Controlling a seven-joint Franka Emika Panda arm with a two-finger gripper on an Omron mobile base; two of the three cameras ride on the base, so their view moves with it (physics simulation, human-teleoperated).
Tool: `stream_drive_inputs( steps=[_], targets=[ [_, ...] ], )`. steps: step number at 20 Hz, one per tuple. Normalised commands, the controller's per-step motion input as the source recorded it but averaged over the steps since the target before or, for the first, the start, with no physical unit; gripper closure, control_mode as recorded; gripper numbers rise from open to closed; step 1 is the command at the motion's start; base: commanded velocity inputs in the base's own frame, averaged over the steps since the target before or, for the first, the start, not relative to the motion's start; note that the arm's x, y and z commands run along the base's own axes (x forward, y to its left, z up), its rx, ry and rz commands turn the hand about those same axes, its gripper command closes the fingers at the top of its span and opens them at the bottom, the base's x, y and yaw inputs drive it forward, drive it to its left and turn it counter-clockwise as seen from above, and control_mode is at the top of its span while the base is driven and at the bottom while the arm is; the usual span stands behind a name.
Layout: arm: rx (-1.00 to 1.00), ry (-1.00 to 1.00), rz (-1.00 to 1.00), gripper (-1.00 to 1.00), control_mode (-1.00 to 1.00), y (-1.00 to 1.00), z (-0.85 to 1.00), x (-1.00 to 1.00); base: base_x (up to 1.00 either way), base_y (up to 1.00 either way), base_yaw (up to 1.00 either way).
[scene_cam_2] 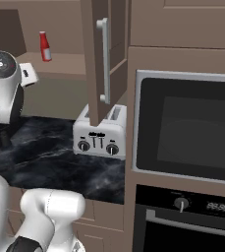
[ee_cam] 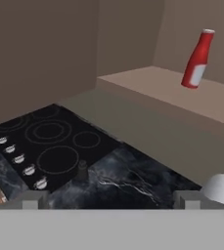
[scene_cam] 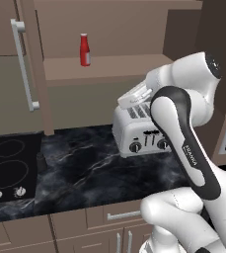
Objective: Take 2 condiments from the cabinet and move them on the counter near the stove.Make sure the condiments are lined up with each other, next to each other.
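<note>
The small dark shaker (ee_cam: 82, 171) is set beside the black glass stove (ee_cam: 50, 141); the slim red bottle (scene_cam: 85, 50) is left shelved, gripper (ee_cam: 111, 202) fingers apart.

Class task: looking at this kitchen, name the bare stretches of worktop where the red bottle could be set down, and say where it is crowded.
Free: the counter between the shaker by the stove and the toaster. Crowded: around the toaster, beside the arm.

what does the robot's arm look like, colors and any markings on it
The arm is glossy white, built of rounded, tube-like links, with dark grey-black bands at the joints. One long dark panel down its forearm carries small pale lettering, too small to read. The gripper ends in two small, blocky grey fingertips. No cables show.
</note>
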Motion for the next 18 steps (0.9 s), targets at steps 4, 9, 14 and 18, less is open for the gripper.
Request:
stream_drive_inputs(
  steps=[4, 9, 14, 18],
  targets=[
    [0.00, -0.02, 0.00, -1.00, -1.00, -0.10, 0.13, 0.06, 0.00, 0.00, 0.00],
    [0.00, -0.01, 0.00, -1.00, -1.00, -0.07, 0.06, 0.08, 0.00, 0.00, 0.00],
    [0.00, -0.03, 0.00, -1.00, -1.00, -0.01, 0.01, 0.16, 0.00, 0.00, 0.00],
    [0.00, -0.02, 0.00, -1.00, -1.00, -0.02, 0.00, 0.27, 0.00, 0.00, 0.00]
  ],
)
